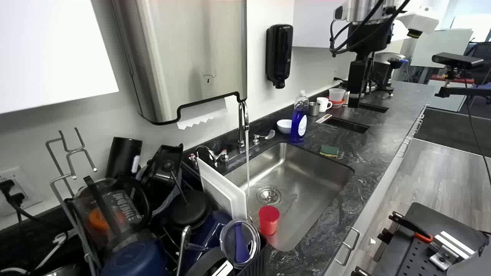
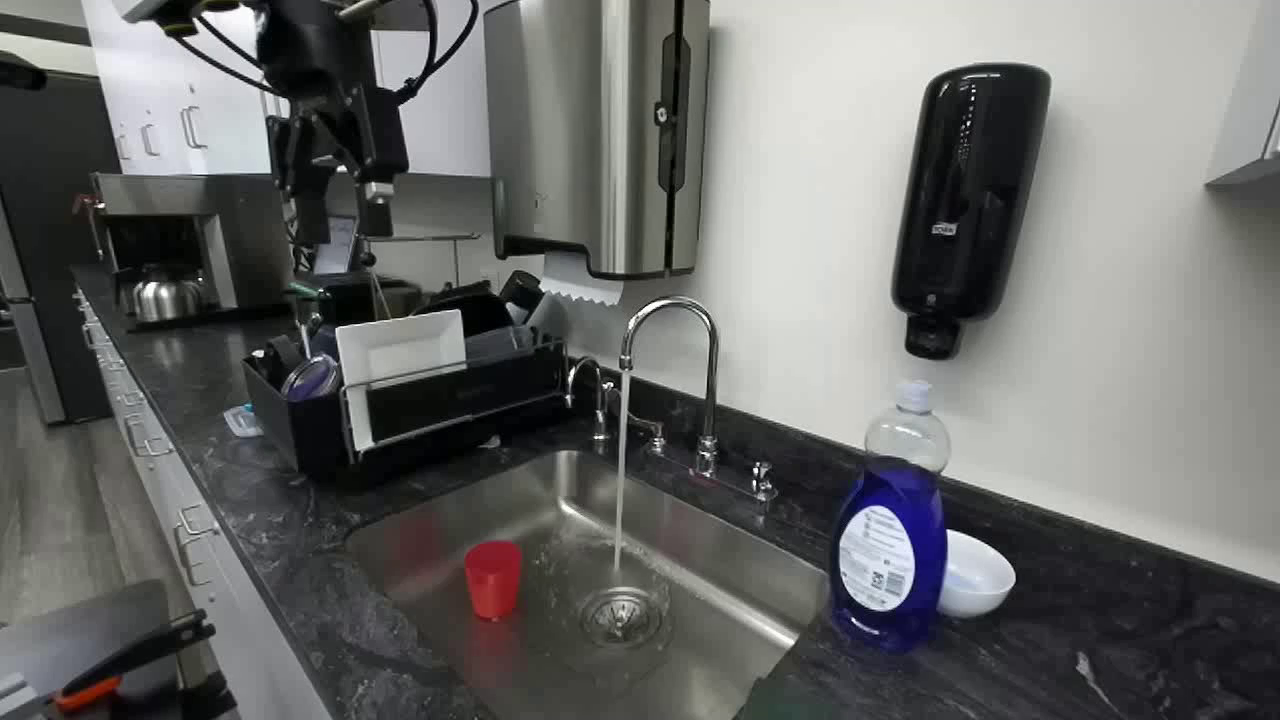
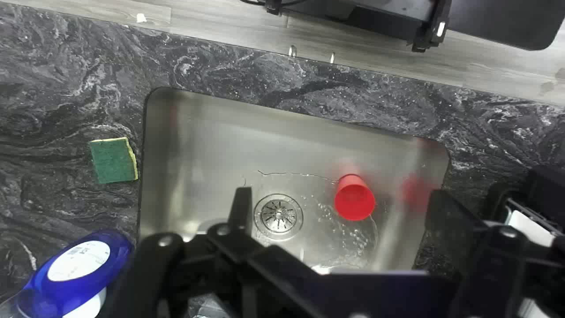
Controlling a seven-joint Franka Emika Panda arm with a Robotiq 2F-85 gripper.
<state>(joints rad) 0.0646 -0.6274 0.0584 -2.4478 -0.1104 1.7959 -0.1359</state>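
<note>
Claw (image 2: 345, 220) hangs spread wide at the upper left of an exterior view. Right of centre in the wrist view, a red cup (image 3: 354, 203) stands upright in the metal sink (image 3: 242, 141), near the drain (image 3: 279, 215). Water (image 2: 622, 460) runs from the faucet (image 2: 712, 385). At the wrist view's left, a green sponge (image 3: 114, 161) lies on the table (image 3: 53, 92); a blue bottle (image 3: 77, 267) is lower left.

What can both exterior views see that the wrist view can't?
Only the exterior views: the steel paper towel dispenser and black soap dispenser on the wall.
Only the wrist view: no extra thing I can pick out, just a more overhead look.
All share: the gripper, the red cup in the sink, and the bottle of blue liquid.
</note>
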